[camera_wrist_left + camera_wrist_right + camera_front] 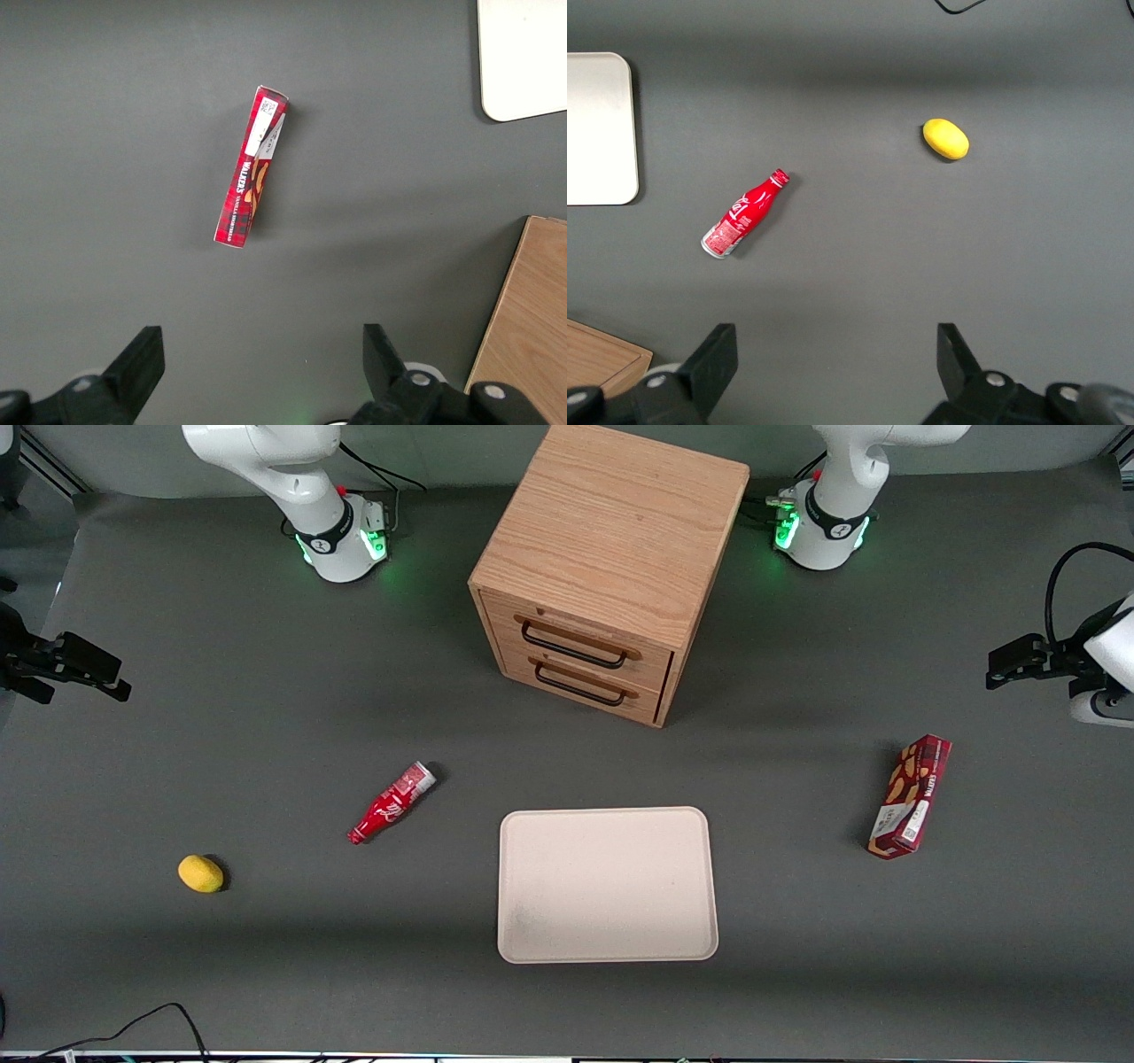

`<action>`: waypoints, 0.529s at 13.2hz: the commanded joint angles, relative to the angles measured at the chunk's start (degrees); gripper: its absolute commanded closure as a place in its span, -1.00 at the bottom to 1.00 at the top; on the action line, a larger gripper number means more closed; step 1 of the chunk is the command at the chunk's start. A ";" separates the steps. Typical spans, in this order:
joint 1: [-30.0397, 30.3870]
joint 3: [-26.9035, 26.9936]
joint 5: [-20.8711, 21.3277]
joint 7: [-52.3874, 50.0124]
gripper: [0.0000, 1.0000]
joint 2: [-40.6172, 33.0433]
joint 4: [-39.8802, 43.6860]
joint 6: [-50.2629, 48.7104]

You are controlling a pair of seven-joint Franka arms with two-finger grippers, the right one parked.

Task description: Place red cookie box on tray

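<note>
The red cookie box (911, 797) lies flat on the grey table toward the working arm's end, apart from everything else. The wrist view shows it whole (252, 166), its white label patch at one end. The cream tray (607, 886) sits near the table's middle, nearer to the front camera than the cabinet, with nothing on it; one corner of the tray (523, 53) shows in the wrist view. My left gripper (997, 673) hangs above the table, farther from the front camera than the box and clear of it. The gripper (261, 345) is open and holds nothing.
A wooden two-drawer cabinet (611, 558) stands at the back middle, its edge (527, 328) well away from the gripper. A small red bottle (391, 803) and a yellow lemon (200, 873) lie toward the parked arm's end. A black cable (133, 1027) runs along the front edge.
</note>
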 commanded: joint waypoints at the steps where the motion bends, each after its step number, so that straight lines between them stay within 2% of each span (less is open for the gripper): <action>1: 0.29 0.05 -0.33 0.81 -1.00 0.78 2.36 -0.60; 7: 2.13 0.13 -1.38 1.51 -1.00 3.67 2.72 0.37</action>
